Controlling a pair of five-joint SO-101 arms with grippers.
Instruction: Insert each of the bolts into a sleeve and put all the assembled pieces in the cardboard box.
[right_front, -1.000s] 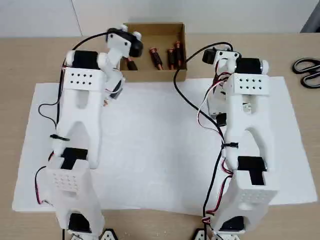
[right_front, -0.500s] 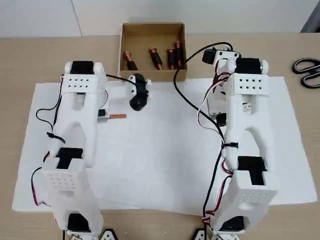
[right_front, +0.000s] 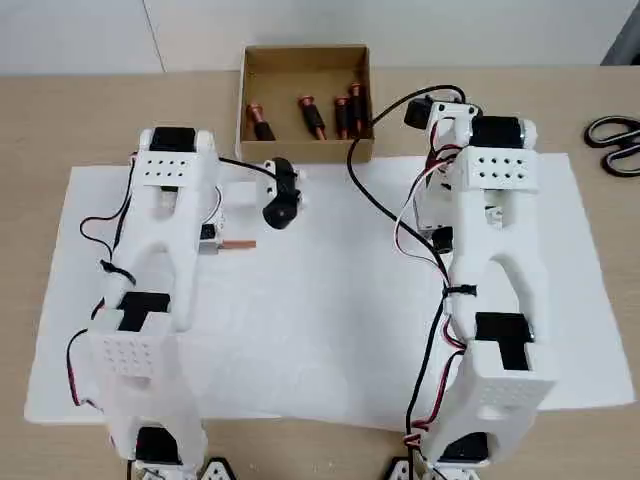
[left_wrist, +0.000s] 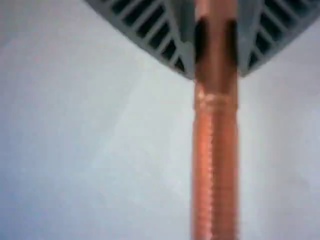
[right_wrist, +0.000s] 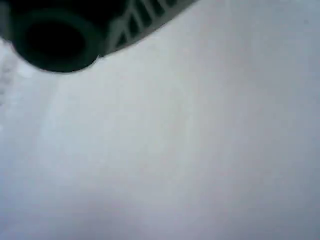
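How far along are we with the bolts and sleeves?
Done: four assembled copper-and-black pieces lie in the brown cardboard box. In hand: the left gripper holds a copper threaded bolt; the right gripper holds a black tubular sleeve. Remaining: joining these and boxing that piece.

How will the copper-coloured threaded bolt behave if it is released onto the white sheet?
The copper-coloured threaded bolt looks like rigid metal, so it should not bend. Its round shaft would probably roll on the flat white sheet.

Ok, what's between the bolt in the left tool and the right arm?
Just bare white sheet between the bolt and the right arm, going by the high view.
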